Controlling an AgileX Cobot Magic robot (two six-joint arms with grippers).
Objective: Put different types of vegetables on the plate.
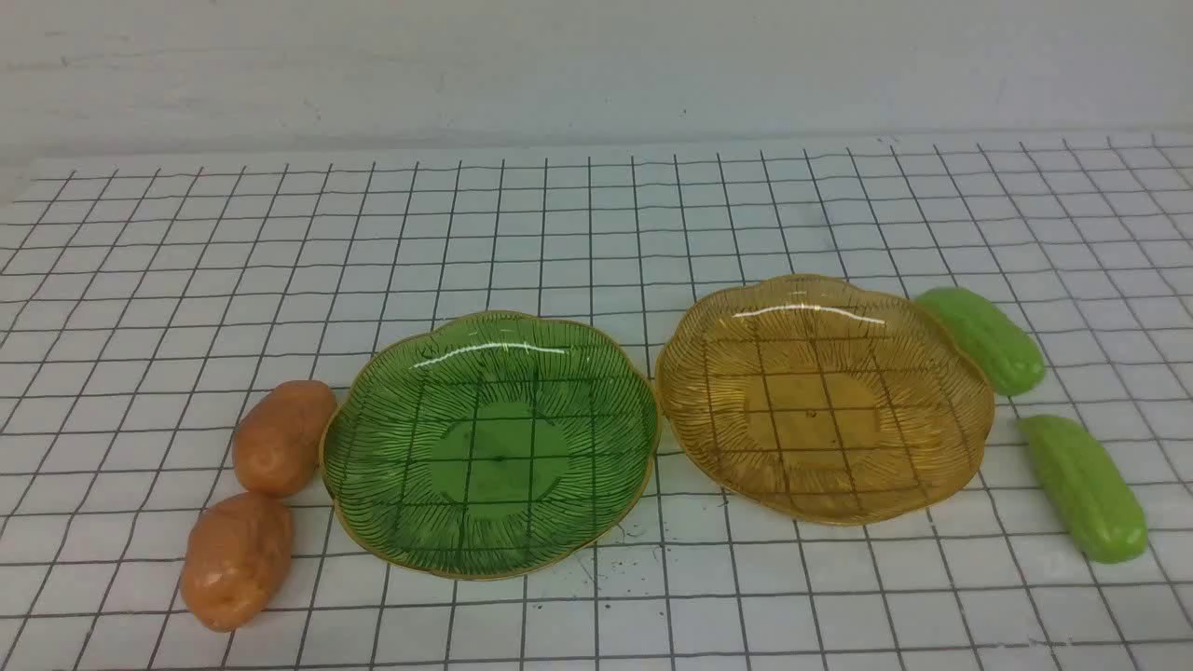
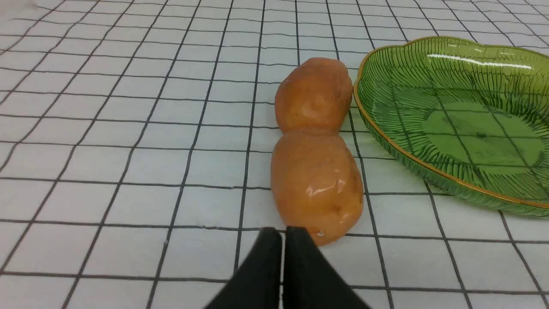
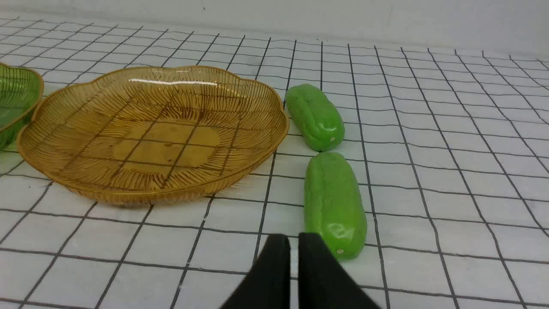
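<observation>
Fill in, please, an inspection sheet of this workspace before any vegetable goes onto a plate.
Surface: white gridded cloth, lying flat.
Job's things: far potato and near potato lie left of the empty green plate; far cucumber and near cucumber lie right of the empty amber plate.
Clutter: only small dark specks before the green plate.
Grippers: left gripper shut, empty, by the near potato; right gripper shut, empty, by the near cucumber.
Cables: nothing seen.
Surroundings: plain pale wall behind.
</observation>
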